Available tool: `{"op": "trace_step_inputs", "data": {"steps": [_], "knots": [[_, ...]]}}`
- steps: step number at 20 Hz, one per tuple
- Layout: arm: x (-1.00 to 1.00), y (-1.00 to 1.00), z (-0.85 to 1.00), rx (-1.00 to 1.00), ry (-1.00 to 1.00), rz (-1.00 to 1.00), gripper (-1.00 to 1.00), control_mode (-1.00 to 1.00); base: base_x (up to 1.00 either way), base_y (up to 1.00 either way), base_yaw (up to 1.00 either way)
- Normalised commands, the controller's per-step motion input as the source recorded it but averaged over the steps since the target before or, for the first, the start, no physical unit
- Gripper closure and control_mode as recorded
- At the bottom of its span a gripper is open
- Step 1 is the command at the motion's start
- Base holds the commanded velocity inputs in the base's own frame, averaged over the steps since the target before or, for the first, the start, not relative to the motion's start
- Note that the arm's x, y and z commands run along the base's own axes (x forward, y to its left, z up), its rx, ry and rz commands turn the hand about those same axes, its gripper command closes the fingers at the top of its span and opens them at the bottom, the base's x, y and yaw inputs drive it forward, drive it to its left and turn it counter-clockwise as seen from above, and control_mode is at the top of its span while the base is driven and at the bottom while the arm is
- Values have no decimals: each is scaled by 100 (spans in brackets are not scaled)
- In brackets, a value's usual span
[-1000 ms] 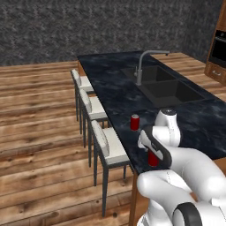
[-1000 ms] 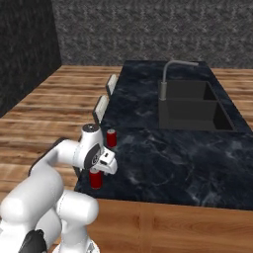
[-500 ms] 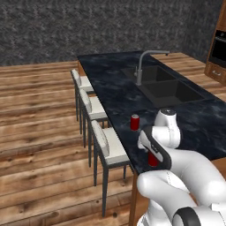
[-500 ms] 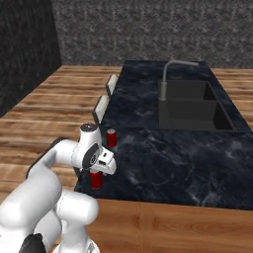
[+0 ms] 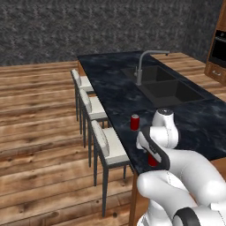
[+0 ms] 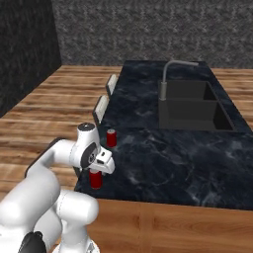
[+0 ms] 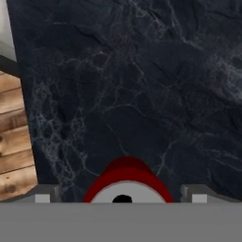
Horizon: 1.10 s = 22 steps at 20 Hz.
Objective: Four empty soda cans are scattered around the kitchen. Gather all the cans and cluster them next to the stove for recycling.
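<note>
Two red soda cans stand on the black marble island counter (image 5: 110, 84). One soda can (image 5: 134, 122) (image 6: 111, 138) stands free near the counter's stool-side edge. The other soda can (image 5: 152, 160) (image 6: 96, 180) (image 7: 126, 182) is close to the counter's near corner, directly under my hand. My gripper (image 5: 149, 152) (image 6: 100, 168) (image 7: 121, 196) is open, pointing down over it. In the hand view the can's silvery top lies between the two fingertips (image 7: 45, 194), which stand wide on either side without touching it. The stove is out of view.
A double sink (image 5: 170, 88) (image 6: 190, 106) with a tall grey faucet (image 5: 143, 66) (image 6: 170, 74) is set into the counter beyond the cans. White stools (image 5: 108, 145) (image 6: 101, 106) line the island's left edge above the wooden floor. A dark wall oven (image 5: 218, 44) is at the far right.
</note>
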Motion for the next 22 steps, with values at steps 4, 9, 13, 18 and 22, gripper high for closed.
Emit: {"op": "trace_step_inputs", "data": {"steps": [4,9,13,18,22], "knots": [[0,0,-29,-4,1,0,-100,-100,0,0,0],[0,0,-39,-8,2,0,-100,-100,0,0,0],[-3,0,-33,-6,0,0,-100,-100,0,0,0],[-5,0,-19,-2,0,0,-100,-100,0,0,0],[-26,0,-21,0,3,0,-100,-100,0,0,0]]}}
